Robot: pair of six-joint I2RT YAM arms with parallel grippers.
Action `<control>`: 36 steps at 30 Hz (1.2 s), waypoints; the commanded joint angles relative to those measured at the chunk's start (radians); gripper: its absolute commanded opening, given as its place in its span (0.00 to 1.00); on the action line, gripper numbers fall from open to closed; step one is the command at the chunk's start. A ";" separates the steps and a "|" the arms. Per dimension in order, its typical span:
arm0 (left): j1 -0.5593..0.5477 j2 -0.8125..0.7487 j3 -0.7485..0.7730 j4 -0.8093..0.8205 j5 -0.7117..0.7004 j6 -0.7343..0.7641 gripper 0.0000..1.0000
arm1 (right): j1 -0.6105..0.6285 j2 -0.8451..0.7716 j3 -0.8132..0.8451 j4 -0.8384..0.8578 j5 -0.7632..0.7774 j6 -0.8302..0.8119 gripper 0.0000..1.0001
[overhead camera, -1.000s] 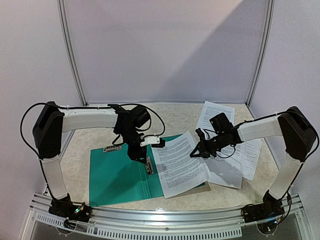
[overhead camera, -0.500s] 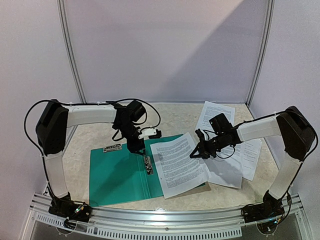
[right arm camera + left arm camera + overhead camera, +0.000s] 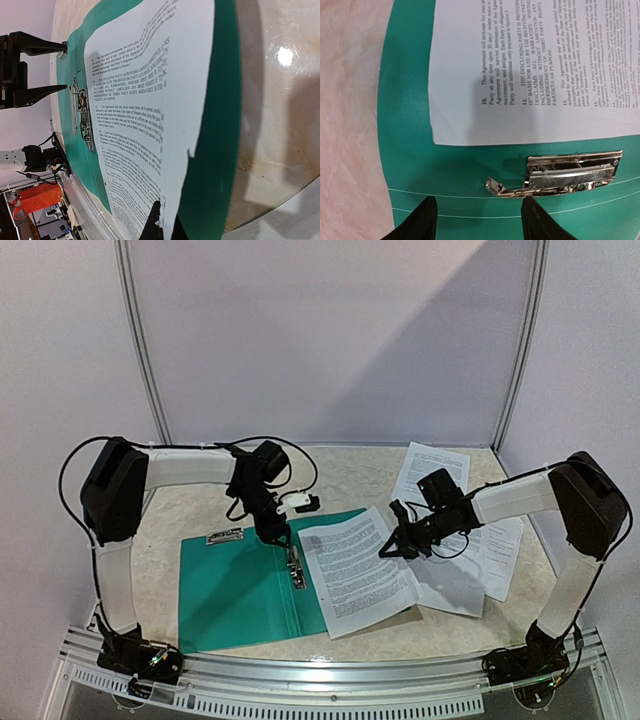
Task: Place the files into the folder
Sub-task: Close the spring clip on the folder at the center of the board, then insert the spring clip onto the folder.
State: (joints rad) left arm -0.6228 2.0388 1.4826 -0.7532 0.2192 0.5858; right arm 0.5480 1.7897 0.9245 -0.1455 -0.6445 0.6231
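Observation:
The teal folder [image 3: 230,590] lies open on the table, its metal clip [image 3: 296,568] along the spine. My left gripper [image 3: 277,536] hovers open just behind the clip's far end; in the left wrist view its fingers [image 3: 422,220] straddle bare folder [image 3: 410,125] with nothing between them, and the clip [image 3: 570,172] lies just ahead. My right gripper [image 3: 388,548] is shut on the edge of one printed sheet of the files [image 3: 355,575], which rests over the folder's right half. The right wrist view shows the right gripper [image 3: 164,226] pinching that sheet [image 3: 135,115], the edge crumpled there.
More printed sheets [image 3: 440,480] lie fanned out on the table to the right, partly under the right arm, one by the front right [image 3: 465,585]. A small metal clip lies at the folder's far left corner. White walls enclose the table.
My left gripper has drawn back from over the clip toward the far side. The held sheet and the right arm have barely moved.

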 commanded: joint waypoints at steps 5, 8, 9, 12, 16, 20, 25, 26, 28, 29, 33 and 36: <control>0.044 -0.092 0.048 -0.102 0.051 -0.043 0.68 | 0.004 0.036 0.025 0.059 -0.021 0.019 0.00; 0.057 -0.148 -0.034 -0.108 -0.057 -0.049 0.68 | 0.007 0.034 0.012 0.076 -0.017 0.023 0.00; 0.058 -0.173 -0.077 -0.106 -0.094 -0.040 0.67 | 0.007 0.033 0.009 0.083 -0.016 0.026 0.00; 0.063 -0.245 -0.198 -0.124 -0.199 -0.010 0.67 | 0.008 0.041 0.012 0.110 -0.024 0.043 0.00; 0.068 -0.321 -0.335 -0.133 -0.312 0.021 0.67 | 0.018 0.056 0.020 0.136 -0.031 0.056 0.00; 0.069 -0.347 -0.440 -0.114 -0.360 0.024 0.66 | 0.026 0.089 0.023 0.201 -0.038 0.082 0.00; 0.061 -0.315 -0.492 -0.061 -0.363 0.001 0.63 | 0.035 0.116 0.024 0.252 -0.036 0.108 0.00; 0.058 -0.306 -0.495 -0.055 -0.367 -0.002 0.63 | 0.035 0.118 0.023 0.257 -0.034 0.110 0.00; 0.053 -0.294 -0.502 -0.038 -0.370 -0.003 0.63 | 0.037 0.119 0.017 0.267 -0.032 0.115 0.00; 0.052 -0.289 -0.506 -0.030 -0.369 -0.003 0.63 | 0.039 0.120 0.014 0.274 -0.031 0.121 0.00; 0.049 -0.278 -0.509 -0.021 -0.359 -0.006 0.63 | 0.064 0.131 0.023 0.305 -0.032 0.153 0.00; 0.049 -0.275 -0.510 -0.016 -0.358 -0.006 0.63 | 0.075 0.137 0.029 0.300 -0.023 0.158 0.00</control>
State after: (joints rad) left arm -0.5694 1.7283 0.9913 -0.8238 -0.1383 0.5907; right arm 0.6014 1.8950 0.9340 0.1265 -0.6685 0.7589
